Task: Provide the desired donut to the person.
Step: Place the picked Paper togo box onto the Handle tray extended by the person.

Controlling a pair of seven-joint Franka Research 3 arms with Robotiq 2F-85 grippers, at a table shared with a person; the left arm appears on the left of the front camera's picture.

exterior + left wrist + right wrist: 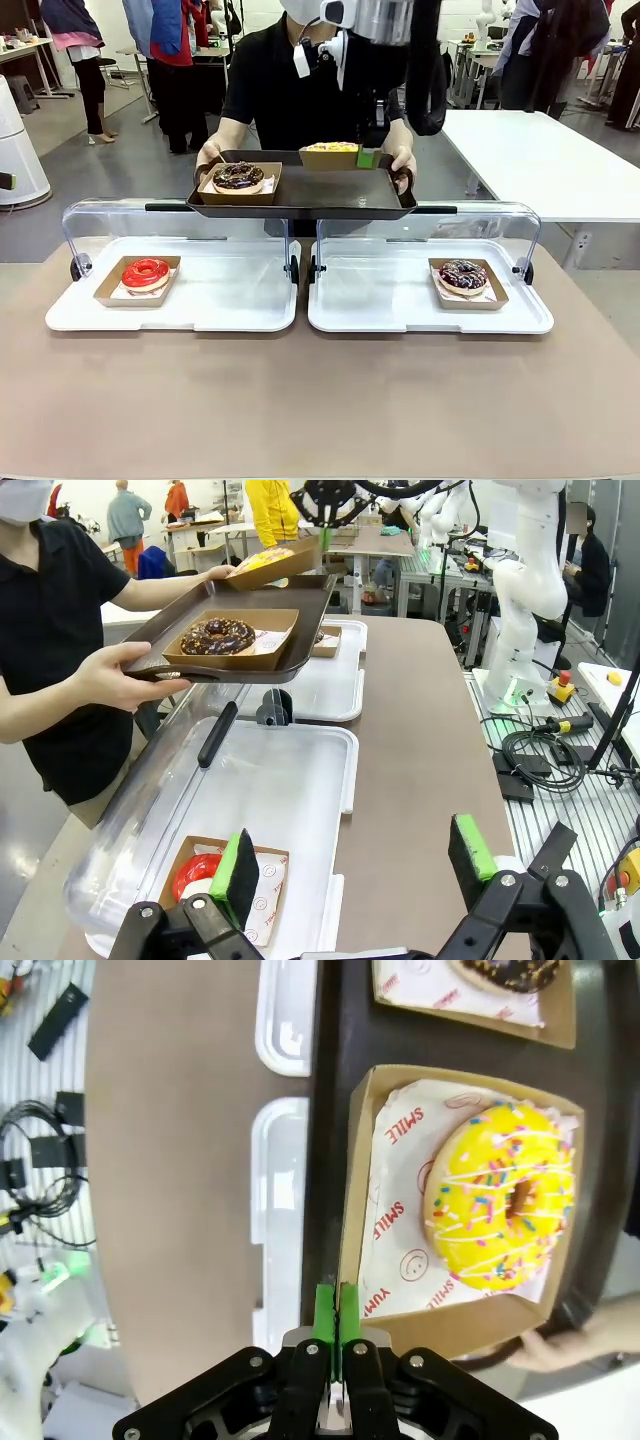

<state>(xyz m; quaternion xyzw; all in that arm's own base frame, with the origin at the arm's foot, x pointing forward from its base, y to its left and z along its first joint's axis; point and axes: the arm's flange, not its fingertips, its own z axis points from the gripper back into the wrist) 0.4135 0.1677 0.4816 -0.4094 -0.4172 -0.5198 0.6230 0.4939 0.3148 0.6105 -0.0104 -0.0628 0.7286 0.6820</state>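
The right hand (338, 1312) pinches the wall of the yellow donut's box (352, 1222) just ahead over the person's tray (300, 190), not yet set down; tugging could tip it.

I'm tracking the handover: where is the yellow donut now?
In its cardboard tray, the yellow donut is held over the person's dark tray, right of the chocolate donut, with the right hand pinching the cardboard wall.
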